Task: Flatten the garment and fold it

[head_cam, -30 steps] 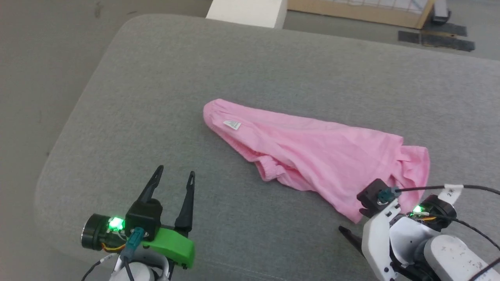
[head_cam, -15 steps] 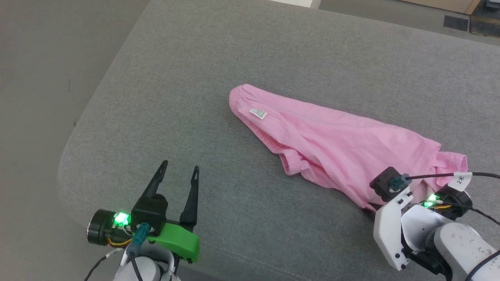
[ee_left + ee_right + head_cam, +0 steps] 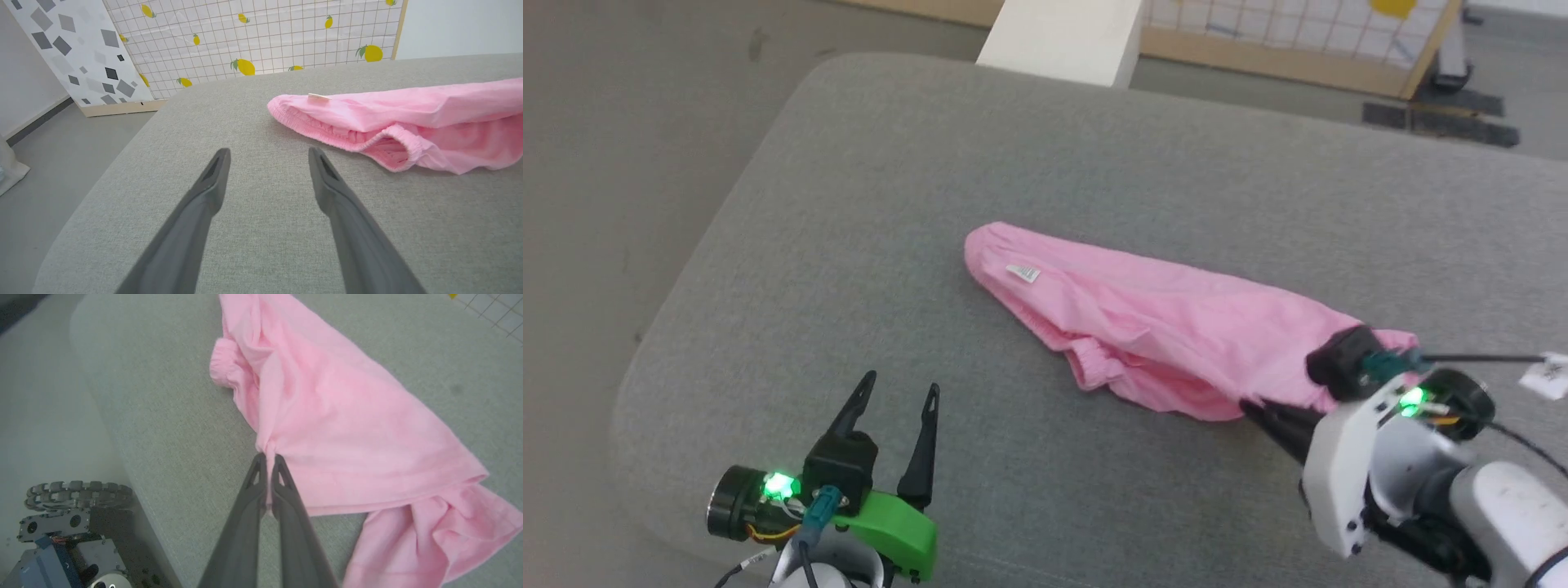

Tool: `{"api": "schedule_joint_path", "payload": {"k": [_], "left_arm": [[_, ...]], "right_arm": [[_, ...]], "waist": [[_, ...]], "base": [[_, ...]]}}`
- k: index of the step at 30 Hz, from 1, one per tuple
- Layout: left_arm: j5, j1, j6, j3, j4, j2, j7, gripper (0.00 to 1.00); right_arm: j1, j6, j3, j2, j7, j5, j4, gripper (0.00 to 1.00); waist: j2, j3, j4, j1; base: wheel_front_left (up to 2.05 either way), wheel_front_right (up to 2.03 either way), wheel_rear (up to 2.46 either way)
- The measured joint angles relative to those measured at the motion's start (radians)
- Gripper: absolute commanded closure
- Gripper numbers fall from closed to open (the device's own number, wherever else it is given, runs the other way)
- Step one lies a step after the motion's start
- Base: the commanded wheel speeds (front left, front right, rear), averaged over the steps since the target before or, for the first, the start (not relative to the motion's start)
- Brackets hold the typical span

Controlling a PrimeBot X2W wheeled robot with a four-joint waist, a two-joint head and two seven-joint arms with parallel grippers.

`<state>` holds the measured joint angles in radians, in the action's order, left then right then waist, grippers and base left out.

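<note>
place: staged robot lab | cues: lemon-print backdrop panel (image 3: 253, 41); grey padded bench (image 3: 1013, 147); bare floor (image 3: 605, 122)

Bright, even light; faint soft shadow beneath the bright pink cotton shorts (image 3: 429, 106); right wrist view slightly blurred throughout.

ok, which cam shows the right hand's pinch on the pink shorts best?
Right wrist view: the right hand is shut on the edge of the garment, cloth bunched at its tips. In the head view the wrist housing covers most of that pinch. The left wrist view gives the waistband end and white tag.
</note>
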<state>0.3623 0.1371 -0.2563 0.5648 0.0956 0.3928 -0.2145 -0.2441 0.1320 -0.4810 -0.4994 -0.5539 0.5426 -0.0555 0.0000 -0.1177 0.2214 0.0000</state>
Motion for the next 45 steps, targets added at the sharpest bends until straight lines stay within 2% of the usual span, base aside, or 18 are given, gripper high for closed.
{"api": "schedule_joint_path", "payload": {"k": [6, 8, 10, 16, 21, 23, 24, 31, 32, 40, 45], "left_arm": [[0.000, 0.000, 0.000, 0.011, -0.026, 0.000, 0.010, 0.00], [0.000, 0.006, 0.001, 0.017, -0.033, -0.004, 0.010, 0.00], [-0.001, 0.016, 0.001, 0.020, -0.036, -0.011, 0.010, 0.00], [-0.003, 0.049, 0.001, 0.029, -0.032, -0.041, -0.008, 0.00], [-0.011, 0.073, 0.011, 0.038, -0.016, -0.066, -0.022, 0.00], [-0.013, 0.085, 0.018, 0.039, -0.008, -0.078, -0.026, 0.00], [-0.014, 0.103, 0.020, 0.040, -0.001, -0.097, -0.034, 0.00], [-0.025, 0.117, 0.031, 0.039, 0.012, -0.130, -0.038, 0.00], [-0.028, 0.118, 0.036, 0.035, 0.017, -0.137, -0.038, 0.00], [-0.037, 0.135, 0.052, 0.007, 0.014, -0.134, -0.043, 0.00], [-0.037, 0.140, 0.058, -0.017, 0.011, -0.109, -0.043, 0.00]], "right_arm": [[-0.118, 0.000, 0.125, -0.027, -0.073, 0.060, -0.088, 1.00], [-0.200, 0.000, 0.153, -0.062, -0.093, 0.060, -0.084, 1.00], [-0.270, 0.000, 0.200, -0.067, -0.116, 0.075, -0.043, 1.00], [-0.450, 0.000, 0.241, -0.129, -0.173, 0.050, 0.143, 1.00], [-0.585, 0.000, 0.271, -0.176, -0.185, -0.013, 0.362, 1.00], [-0.635, 0.000, 0.286, -0.200, -0.168, -0.056, 0.442, 1.00], [-0.709, 0.000, 0.326, -0.235, -0.122, -0.124, 0.562, 1.00], [-0.809, 0.000, 0.423, -0.258, 0.029, -0.310, 0.732, 1.00], [-0.805, 0.000, 0.407, -0.249, 0.061, -0.343, 0.777, 0.00], [-0.777, 0.000, 0.365, -0.187, 0.147, -0.326, 0.847, 0.00], [-0.751, 0.000, 0.281, -0.139, 0.228, -0.244, 0.845, 0.00]], "waist": [[0.0000, 0.018, -0.039, 0.0000], [0.0000, 0.008, -0.041, 0.0000], [0.0000, -0.005, -0.039, 0.0000], [0.0000, -0.062, -0.011, 0.0000], [0.0000, -0.130, 0.040, 0.0001], [0.0000, -0.156, 0.063, 0.0002], [0.0000, -0.194, 0.100, 0.0001], [0.0000, -0.270, 0.163, 0.0002], [0.0000, -0.293, 0.177, 0.0002], [0.0000, -0.295, 0.165, 0.0001], [0.0000, -0.252, 0.136, 0.0001]], "base": [[0.00, 0.00, 0.00], [0.00, 0.00, 0.00], [0.00, 0.00, 0.00], [0.00, 0.00, 0.00], [0.00, 0.00, 0.00], [0.00, 0.00, 0.00], [0.00, 0.00, 0.00], [0.00, 0.00, 0.00], [0.00, 0.00, 0.00], [0.00, 0.00, 0.00], [0.00, 0.00, 0.00]]}}
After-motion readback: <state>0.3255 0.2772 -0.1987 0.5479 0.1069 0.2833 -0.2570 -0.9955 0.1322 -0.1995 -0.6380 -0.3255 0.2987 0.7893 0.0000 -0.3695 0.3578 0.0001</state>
